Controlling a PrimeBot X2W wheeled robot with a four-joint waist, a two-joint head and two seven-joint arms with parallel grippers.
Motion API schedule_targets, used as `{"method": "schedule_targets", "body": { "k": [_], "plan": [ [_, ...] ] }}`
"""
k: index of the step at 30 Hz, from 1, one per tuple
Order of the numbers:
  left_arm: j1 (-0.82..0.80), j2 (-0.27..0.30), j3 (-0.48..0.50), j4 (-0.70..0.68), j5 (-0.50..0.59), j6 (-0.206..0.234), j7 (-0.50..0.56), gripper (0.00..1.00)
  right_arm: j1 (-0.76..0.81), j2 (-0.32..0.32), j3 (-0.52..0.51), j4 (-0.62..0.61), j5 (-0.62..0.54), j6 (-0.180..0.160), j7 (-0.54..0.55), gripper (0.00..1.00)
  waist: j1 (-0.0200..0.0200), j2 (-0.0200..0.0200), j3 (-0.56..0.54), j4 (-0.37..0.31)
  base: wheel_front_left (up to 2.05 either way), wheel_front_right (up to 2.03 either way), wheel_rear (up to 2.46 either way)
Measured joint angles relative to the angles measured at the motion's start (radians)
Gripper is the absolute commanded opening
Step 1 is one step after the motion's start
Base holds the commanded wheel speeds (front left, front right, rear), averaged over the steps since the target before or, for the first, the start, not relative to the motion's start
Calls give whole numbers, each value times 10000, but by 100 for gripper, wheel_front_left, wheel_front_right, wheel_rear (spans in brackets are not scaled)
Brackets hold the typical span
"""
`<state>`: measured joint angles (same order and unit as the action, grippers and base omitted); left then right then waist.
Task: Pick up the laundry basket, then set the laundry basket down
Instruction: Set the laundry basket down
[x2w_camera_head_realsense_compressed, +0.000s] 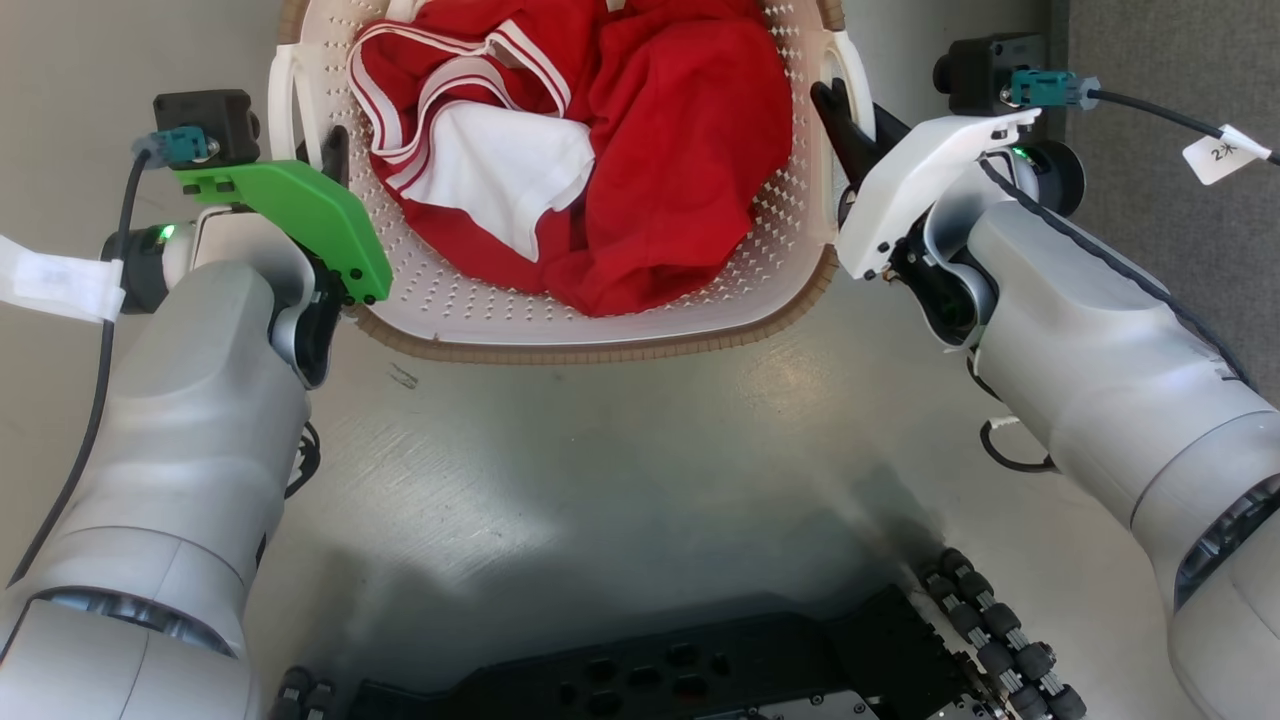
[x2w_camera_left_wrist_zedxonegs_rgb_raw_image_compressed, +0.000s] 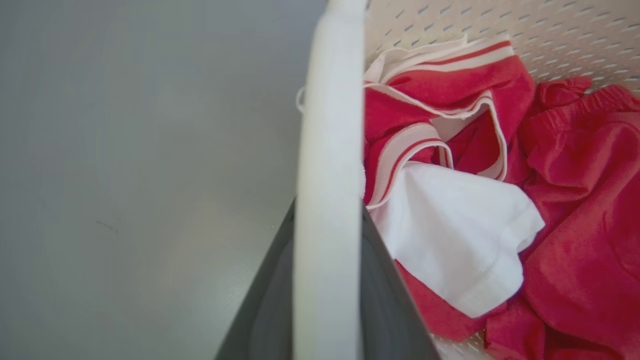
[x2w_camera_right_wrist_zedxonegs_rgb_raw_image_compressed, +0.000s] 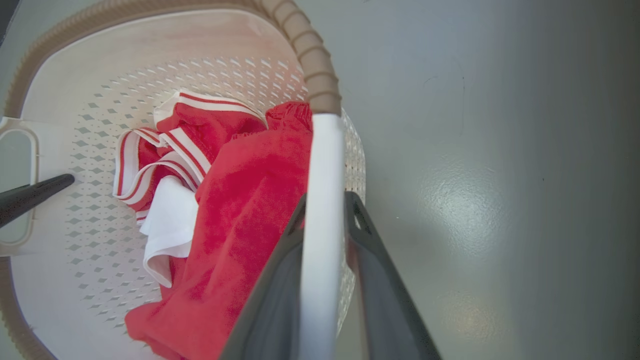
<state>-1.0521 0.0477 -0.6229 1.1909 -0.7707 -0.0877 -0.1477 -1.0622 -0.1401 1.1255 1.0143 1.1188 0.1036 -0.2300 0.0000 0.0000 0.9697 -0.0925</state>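
Note:
The laundry basket (x2w_camera_head_realsense_compressed: 470, 300), cream-white and perforated with a brown woven-look rim (x2w_camera_head_realsense_compressed: 600, 348), sits at the top of the head view with red clothes (x2w_camera_head_realsense_compressed: 680, 150) and a white cloth (x2w_camera_head_realsense_compressed: 500, 170) inside. My left gripper (x2w_camera_head_realsense_compressed: 330, 150) is shut on its left white handle (x2w_camera_left_wrist_zedxonegs_rgb_raw_image_compressed: 327, 150), with a dark finger on each side of the bar. My right gripper (x2w_camera_head_realsense_compressed: 845, 120) is shut on the right handle (x2w_camera_right_wrist_zedxonegs_rgb_raw_image_compressed: 322, 200) in the same way. One left-gripper finger (x2w_camera_right_wrist_zedxonegs_rgb_raw_image_compressed: 35, 195) pokes through the far handle in the right wrist view. Whether the basket rests on the floor I cannot tell.
Grey glossy floor (x2w_camera_head_realsense_compressed: 600, 480) spreads below and on both sides of the basket. My dark base (x2w_camera_head_realsense_compressed: 700, 660) with its roller wheel (x2w_camera_head_realsense_compressed: 1000, 640) lies at the bottom edge. Grey carpet (x2w_camera_head_realsense_compressed: 1150, 70) begins at the upper right.

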Motion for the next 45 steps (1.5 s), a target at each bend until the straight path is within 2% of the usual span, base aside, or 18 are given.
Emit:
{"method": "schedule_targets", "body": {
  "k": [1, 2, 3, 4, 10, 25, 45],
  "plan": [
    [-21, 0, -17, 33, 0, 0, 2, 7, -1, 2, 8, 4, 2, 0, -21, 52, 0, 0, 0, -5, 0, 0, 0],
    [-47, 0, -25, 67, 0, 0, 2, 7, -2, 12, 21, 6, 4, 2, -42, 52, 0, 0, 0, -10, 0, 0, 0],
    [-73, -2, -23, 115, 0, 0, 10, 64, -6, 17, 42, 4, 4, 35, -73, 100, 0, 0, 0, -15, 0, 0, 0],
    [-89, -4, -21, 174, 0, 0, 36, 100, -8, 48, 58, 0, 4, 109, -73, 100, 0, 0, 1, -19, 0, 0, 0],
    [-98, -52, -59, 291, 0, -12, 59, 100, -36, 336, 65, -23, 92, 198, -84, 100, 0, 0, -27, -44, 0, 0, 0],
    [-123, -59, -163, 600, 0, -15, -4, 100, -124, 380, 56, 454, 249, 205, -163, 100, 0, 0, -446, -112, 0, 0, 0],
    [1064, 75, -247, 865, 15, -138, -483, 100, 855, 472, -477, 673, 514, 205, -176, 100, 0, 0, -2182, -309, 0, 0, 0]
  ]
}}
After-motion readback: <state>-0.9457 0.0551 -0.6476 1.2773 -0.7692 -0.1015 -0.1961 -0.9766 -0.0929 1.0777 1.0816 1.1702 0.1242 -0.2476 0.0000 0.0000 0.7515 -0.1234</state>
